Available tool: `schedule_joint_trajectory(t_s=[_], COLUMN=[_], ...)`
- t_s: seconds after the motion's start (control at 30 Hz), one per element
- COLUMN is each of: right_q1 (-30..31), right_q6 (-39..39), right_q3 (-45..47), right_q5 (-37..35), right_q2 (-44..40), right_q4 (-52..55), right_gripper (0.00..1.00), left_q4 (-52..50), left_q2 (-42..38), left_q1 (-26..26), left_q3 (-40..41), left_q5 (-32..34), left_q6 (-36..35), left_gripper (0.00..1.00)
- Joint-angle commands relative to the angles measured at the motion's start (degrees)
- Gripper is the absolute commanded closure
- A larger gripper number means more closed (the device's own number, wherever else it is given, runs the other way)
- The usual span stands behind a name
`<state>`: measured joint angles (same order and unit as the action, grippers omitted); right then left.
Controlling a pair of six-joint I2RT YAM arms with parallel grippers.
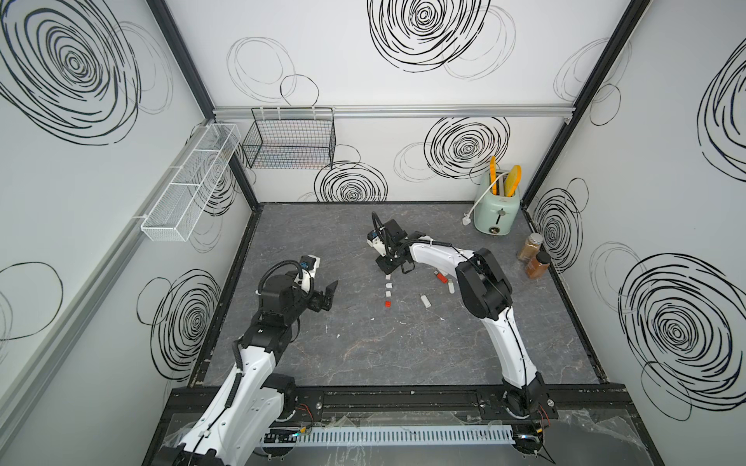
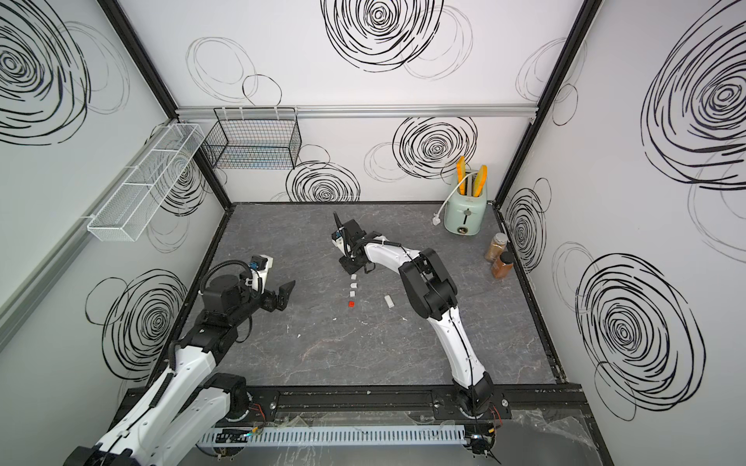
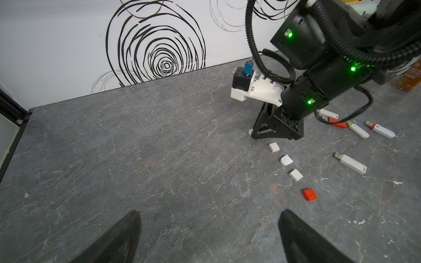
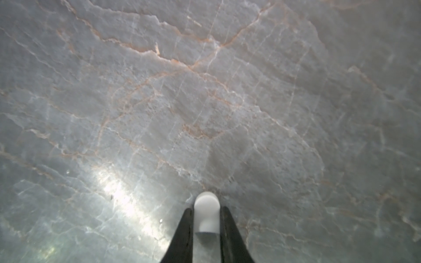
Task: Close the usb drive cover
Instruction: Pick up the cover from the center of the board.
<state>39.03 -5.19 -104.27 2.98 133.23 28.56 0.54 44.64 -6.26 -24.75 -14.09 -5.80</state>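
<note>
USB drive cover (image 4: 206, 211), white and round-ended, sits mid-scene on the surface (image 4: 205, 91), pinched in the nearly closed jaws of my right end effector (image 4: 206, 208). An uncapped white drive (image 1: 424, 301) lies near-right of it, plug pointing far-left. My left end effector (image 3: 208, 218) gapes empty.

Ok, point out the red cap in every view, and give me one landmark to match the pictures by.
Top views: red cap, at the near end of the cap row.
Left wrist view: red cap, last in that row.
Right wrist view: not in it; only the held cap in the right gripper.
Landmark: the square white cap next to it.
</note>
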Motion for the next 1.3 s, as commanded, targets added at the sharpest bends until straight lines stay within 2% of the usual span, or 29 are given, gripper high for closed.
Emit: schedule_joint_trajectory(t_s=[0.0, 0.3, 0.53, 0.73, 0.87, 1.03, 1.27], right_q1=[0.11, 0.61, 4.03, 7.80, 8.92, 9.40, 9.99], right_q6=[-0.60, -1.54, -5.55, -10.39, -12.75, -16.93, -19.50], right_q3=[-0.32, 6.03, 19.51, 32.44, 39.94, 50.39, 58.16], right_q5=[-0.30, 1.21, 0.74, 2.10, 4.04, 7.60, 10.17], right_q2=[1.23, -8.11, -21.81, -32.65, -38.37, -44.32, -47.49], right_q4=[4.44, -0.60, -12.24, -24.05, -31.30, -41.37, -48.87], right_gripper=[0.82, 0.86, 0.87, 0.89, 0.91, 0.94, 0.94], left_q4=[2.28, -1.24, -2.51, -3.05, -2.09, 0.44, 3.77], left_q2=[0.13, 2.23, 6.78, 12.89, 14.81, 16.58, 17.53], left_q1=[0.20, -2.44, -2.91, -3.26, -3.05, -2.46, -3.33], left_q3=[-0.11, -4.41, -8.21, -12.10, -12.01, -10.64, -8.74], left_q5=[-0.77, -1.28, -5.79, -15.10, -24.41, -33.93, -39.87], left_q6=[0.29, 1.41, 5.79, 10.02, 13.01, 17.47, 21.44], left_gripper=[0.02, 0.00, 0.00, 0.04, 0.05, 0.14, 0.18])
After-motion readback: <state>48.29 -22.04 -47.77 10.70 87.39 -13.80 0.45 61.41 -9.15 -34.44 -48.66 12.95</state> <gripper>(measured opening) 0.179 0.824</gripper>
